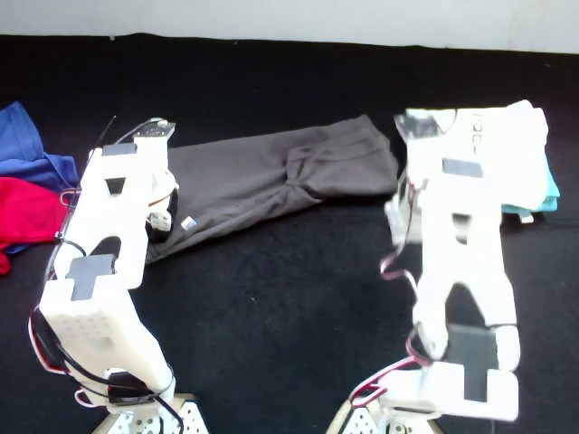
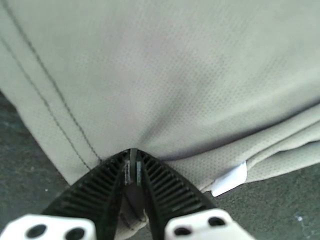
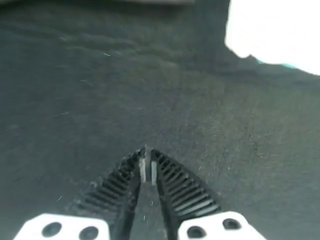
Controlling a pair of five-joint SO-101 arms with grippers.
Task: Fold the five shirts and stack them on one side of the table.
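**Jaws: one pair pinching cloth, one pair pressed on nothing**

The jaws of the left gripper (image 2: 131, 159) were closed on a pucker of the grey shirt (image 2: 190, 75), and we saw the cloth drawn in creases towards their tips. A small white tag (image 2: 230, 181) lay at the hem close by. The jaws of the right gripper (image 3: 146, 159) were pressed together with nothing between them, above the bare black table (image 3: 75, 90).

In the high view we saw the grey shirt lying as a long band across the middle of the frame, running from the lower left up to the right of centre. It was bunched in wrinkles near its middle. The left arm (image 1: 104, 244) stood over its lower left end. The right arm (image 1: 461, 235) rose along the right side of the frame, just beside the shirt's upper right end.

At the upper right a folded white shirt (image 1: 511, 136) sat on a teal shirt (image 1: 550, 192), whose edge peeked out beneath. At the left edge a blue shirt (image 1: 27, 149) lay crumpled, with a red shirt (image 1: 25, 212) just below, touching it.
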